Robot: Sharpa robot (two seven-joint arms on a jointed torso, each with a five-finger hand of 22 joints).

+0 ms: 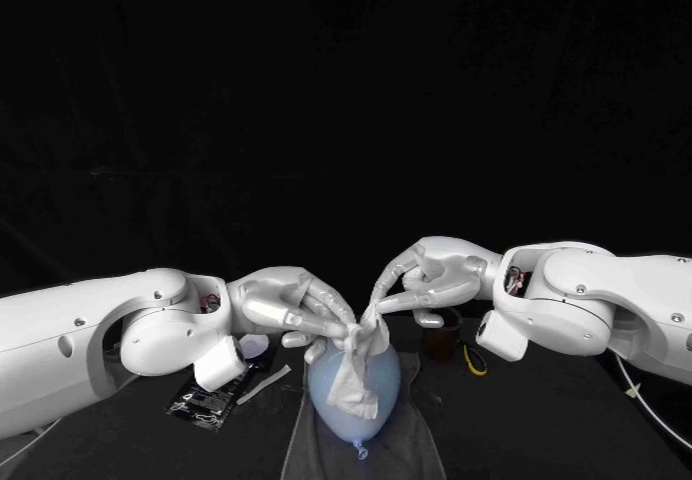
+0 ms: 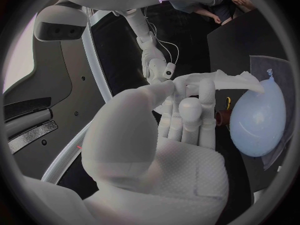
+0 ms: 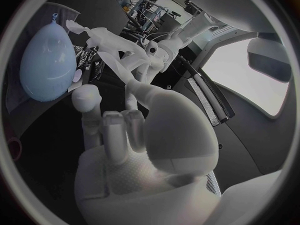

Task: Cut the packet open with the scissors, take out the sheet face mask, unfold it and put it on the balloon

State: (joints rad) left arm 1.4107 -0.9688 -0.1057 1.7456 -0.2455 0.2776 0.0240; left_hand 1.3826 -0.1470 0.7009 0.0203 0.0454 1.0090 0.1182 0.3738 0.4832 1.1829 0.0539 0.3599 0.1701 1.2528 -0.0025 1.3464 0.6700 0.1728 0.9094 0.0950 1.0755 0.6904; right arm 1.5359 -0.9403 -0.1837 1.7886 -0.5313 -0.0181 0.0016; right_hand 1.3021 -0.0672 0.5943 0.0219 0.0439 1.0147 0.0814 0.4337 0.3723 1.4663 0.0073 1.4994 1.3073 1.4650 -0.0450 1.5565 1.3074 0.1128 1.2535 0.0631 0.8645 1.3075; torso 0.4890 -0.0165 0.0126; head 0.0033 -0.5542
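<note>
Fingers of the left hand (image 1: 293, 305) and the right hand (image 1: 430, 280) close together, pinching the limp, crumpled white sheet face mask (image 1: 369, 335), which hangs above the smooth pale-blue teardrop balloon (image 1: 351, 400) lying on the black table (image 1: 577, 430).

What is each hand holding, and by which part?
The left hand and right hand both pinch the sheet face mask at its top, above the balloon.

- The left arm (image 1: 101, 330) reaches in low from the side. The left hand (image 1: 296, 305) is turned palm-down and pinches the sheet mask (image 1: 369, 335).
- The right arm (image 1: 606, 300) bends inward. The right hand (image 1: 426, 280) arches, fingertips (image 1: 381, 298) pointing down and pinching the mask's top.
- The two hands are close together.
</note>
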